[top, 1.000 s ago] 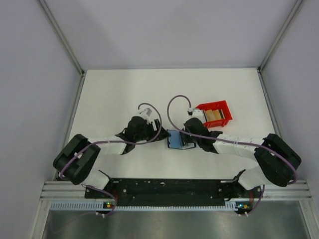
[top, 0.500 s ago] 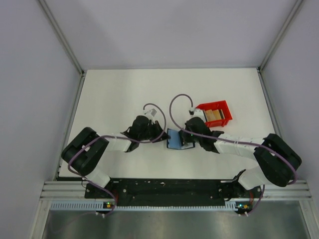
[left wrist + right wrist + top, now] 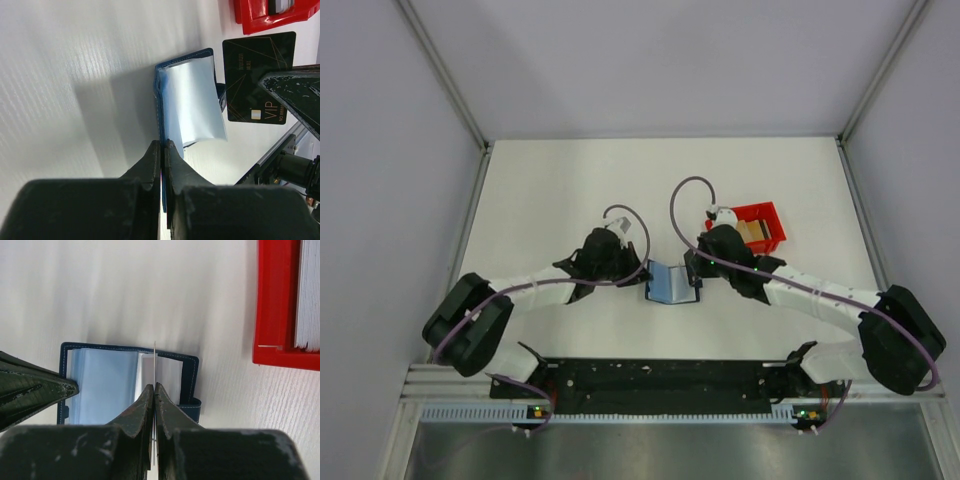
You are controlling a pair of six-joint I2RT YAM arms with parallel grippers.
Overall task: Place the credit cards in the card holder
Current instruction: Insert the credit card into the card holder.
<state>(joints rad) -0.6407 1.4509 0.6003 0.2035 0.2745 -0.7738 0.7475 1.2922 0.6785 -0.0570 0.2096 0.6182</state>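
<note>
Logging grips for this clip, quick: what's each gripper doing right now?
Left gripper: closed, pinching the edge of the card holder.
Right gripper: closed, holding a black VIP card edge-on.

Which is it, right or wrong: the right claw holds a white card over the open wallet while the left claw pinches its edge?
Wrong: the card in the right claw is black, not white, as the left wrist view shows. It is over the open wallet, whose edge the left claw pinches.
</note>
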